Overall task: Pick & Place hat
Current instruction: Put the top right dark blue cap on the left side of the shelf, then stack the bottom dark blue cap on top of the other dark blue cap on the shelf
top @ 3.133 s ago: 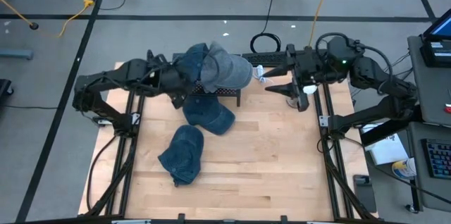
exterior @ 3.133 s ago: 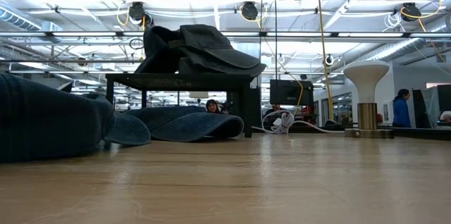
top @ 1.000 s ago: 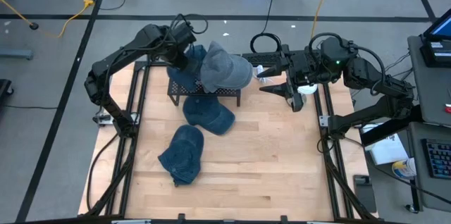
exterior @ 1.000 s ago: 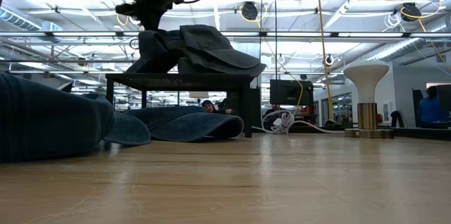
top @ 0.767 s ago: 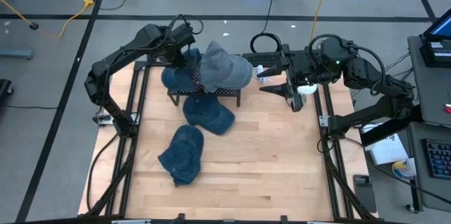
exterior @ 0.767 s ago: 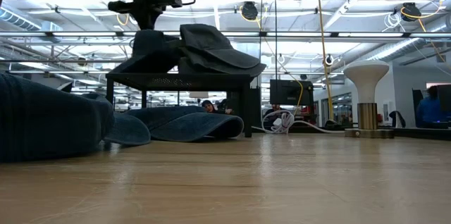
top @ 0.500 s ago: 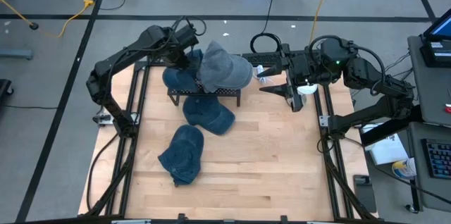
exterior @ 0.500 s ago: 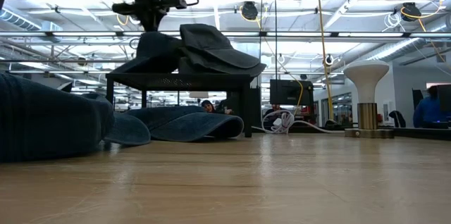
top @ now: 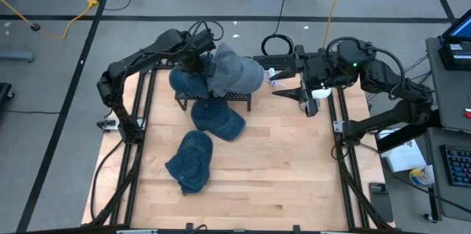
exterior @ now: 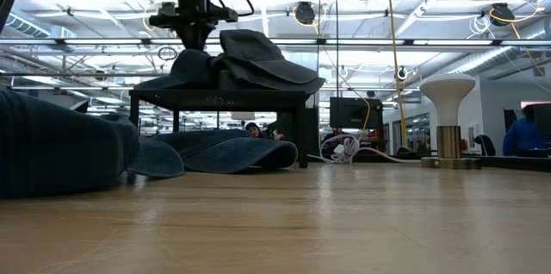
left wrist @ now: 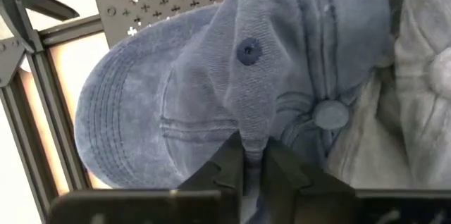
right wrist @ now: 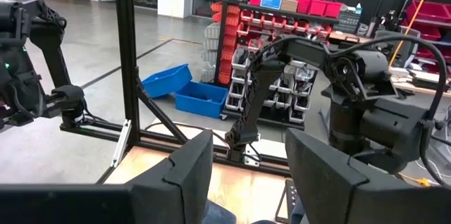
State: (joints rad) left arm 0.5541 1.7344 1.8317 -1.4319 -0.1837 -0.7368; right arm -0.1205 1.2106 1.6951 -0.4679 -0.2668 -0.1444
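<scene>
Four hats (top: 208, 123) crowd the table's (top: 287, 168) left; right half open

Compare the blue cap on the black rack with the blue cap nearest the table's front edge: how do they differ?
The cap on the rack lies raised on the black rack, with the left gripper pinching its crown. The front cap lies on the wooden table, far from both grippers. Both are blue denim.

Blue denim hat (top: 185, 79) beside a paler grey-blue hat (top: 234, 71) on a black perforated rack (top: 215, 96); two darker blue hats (top: 217, 120) (top: 190, 160) lie on the light wood table (top: 280, 168). Arms black.
</scene>
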